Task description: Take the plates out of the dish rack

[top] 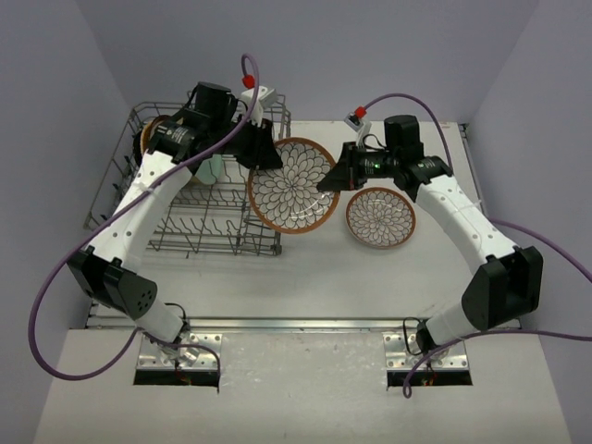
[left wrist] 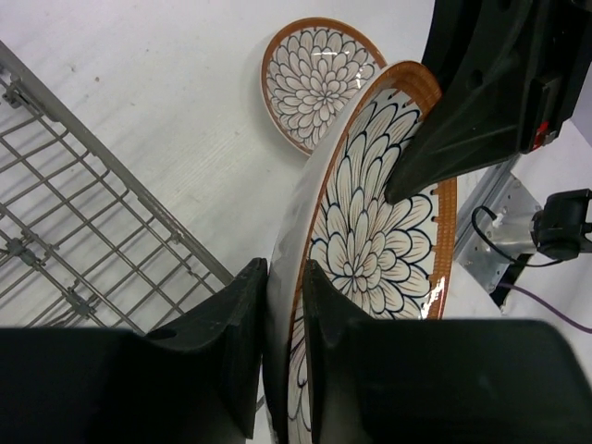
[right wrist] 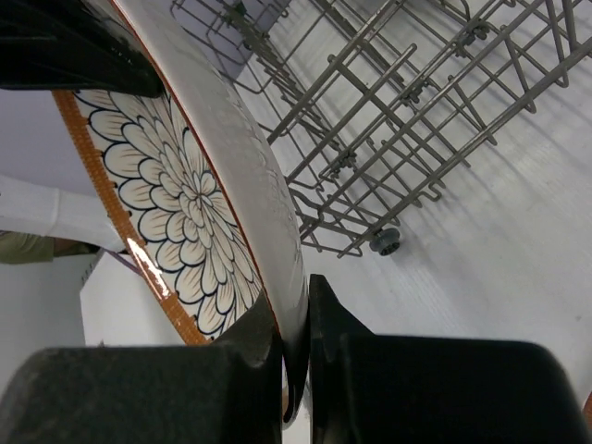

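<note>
Brown-rimmed round ceramic plate with white petal pattern (top: 292,185) is held off the white tabletop (top: 324,268), just beside the grey wire dish rack (top: 185,242). The left hand (left wrist: 285,277) and right hand (right wrist: 298,305) each pinch an opposite rim, probably a handover toward the smaller matching plate (top: 380,217).

The white worktop (top: 324,277) carries a grey wire dish rack (top: 213,236) on its far left part, and a small roller foot (right wrist: 384,242) at the rack's corner touches the surface. To the right, well apart from the rack, a brown-rimmed petal plate (top: 380,218) lies flat and face up. A metal rail (top: 296,324) runs along the near edge.
</note>
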You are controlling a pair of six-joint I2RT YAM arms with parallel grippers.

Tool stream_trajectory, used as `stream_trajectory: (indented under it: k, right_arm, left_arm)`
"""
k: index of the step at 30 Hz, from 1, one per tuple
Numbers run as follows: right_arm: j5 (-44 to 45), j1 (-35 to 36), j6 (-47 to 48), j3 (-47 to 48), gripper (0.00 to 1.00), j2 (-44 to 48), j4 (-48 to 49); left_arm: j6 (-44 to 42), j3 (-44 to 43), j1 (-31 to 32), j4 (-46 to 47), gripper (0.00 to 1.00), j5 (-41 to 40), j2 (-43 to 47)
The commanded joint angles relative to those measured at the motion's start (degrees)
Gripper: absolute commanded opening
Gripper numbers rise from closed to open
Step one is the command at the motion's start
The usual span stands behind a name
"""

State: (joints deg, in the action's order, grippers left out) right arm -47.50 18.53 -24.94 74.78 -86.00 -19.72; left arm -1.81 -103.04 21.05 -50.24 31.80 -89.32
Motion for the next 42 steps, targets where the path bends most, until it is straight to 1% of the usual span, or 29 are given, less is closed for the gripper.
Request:
stream_trajectory:
  k: [1, 2, 3, 4, 5, 7, 9, 10, 14, 16, 19, 23, 29, 38, 39, 40, 42]
  right_arm:
    - [1.7, -1.4, -1.0, 2.4, 0.0, 1.2, 0.5]
    - [1.5, -2.3, -2.0, 2.1, 0.0, 1.5, 0.4]
    - [1.1, -4.7, -2.7, 1.9, 0.0, 1.9, 0.4]
    - [0.2, -7.2, -3.4, 1.1, 0.0, 2.2, 0.3]
    - [-0.3, -9.7, -3.9, 0.4, 0.0, 2.5, 0.3]
    - [-1.1, -14.1, -4.4, -0.3, 0.0, 3.0, -0.7]
    - [-1.1, -22.0, -2.5, -1.5, 0.0, 3.5, -2.7]
    - [-0.5, -24.4, -1.0, -1.8, 0.0, 3.5, -4.2]
    - [5.8, -29.8, 6.6, -1.4, 0.0, 1.7, -13.0]
    - [9.9, -30.6, 9.3, -1.0, 0.0, -0.7, -16.5]
    - [12.7, -31.7, 10.2, -0.3, 0.0, -4.3, -20.3]
    - [13.0, -31.9, 9.7, 0.1, 0.0, -8.7, -22.6]
    - [14.5, -32.0, 9.4, 0.5, 0.0, -13.7, -24.1]
    - [12.6, -32.0, 12.1, 0.7, 0.0, -19.5, -27.2]
    - [12.6, -32.0, 12.7, 1.0, 0.01, -20.2, -27.7]
    - [12.9, -32.0, 13.3, 1.4, 0.05, -20.5, -28.2]
    - [13.5, -32.0, 13.9, 1.9, 0.19, -20.9, -28.9]
  left_arm:
    - [2.1, -2.1, 0.8, 7.4, 0.68, -0.8, 1.2]
    - [2.1, -2.0, 0.7, 7.4, 0.8, -2.7, 1.2]
    - [2.2, -2.1, 0.7, 7.4, 0.89, -5.0, 1.1]
    - [2.4, -2.2, 0.3, 7.5, 0.96, -7.8, 1.1]
    - [2.6, -2.4, -0.2, 7.4, 1.0, -10.2, 1.0]
    - [3.5, -3.7, -1.8, 7.2, 1.0, -13.8, 0.7]
    - [4.9, -5.6, -6.9, 7.2, 1.0, -14.5, 0.6]
    - [6.0, -6.5, -9.2, 7.2, 1.0, -15.4, 0.4]
    - [6.8, -7.0, -14.0, 7.4, 1.0, -21.7, 1.0]
    - [7.2, -4.7, -14.9, 7.9, 1.0, -23.1, 2.2]
    - [8.2, -1.3, -15.2, 8.9, 1.0, -24.4, 3.8]
    - [8.8, 2.0, -15.6, 9.9, 1.0, -26.0, 5.8]
    - [8.5, 2.8, -16.0, 9.5, 1.0, -26.0, 7.2]
    - [8.4, 4.6, -16.2, 9.6, 1.0, -25.8, 8.1]
    - [8.4, 4.7, -16.2, 9.6, 1.0, -26.0, 8.1]
    - [8.4, 4.7, -16.2, 9.6, 1.0, -26.4, 8.0]
    - [8.5, 4.7, -16.5, 9.5, 1.0, -27.7, 8.0]
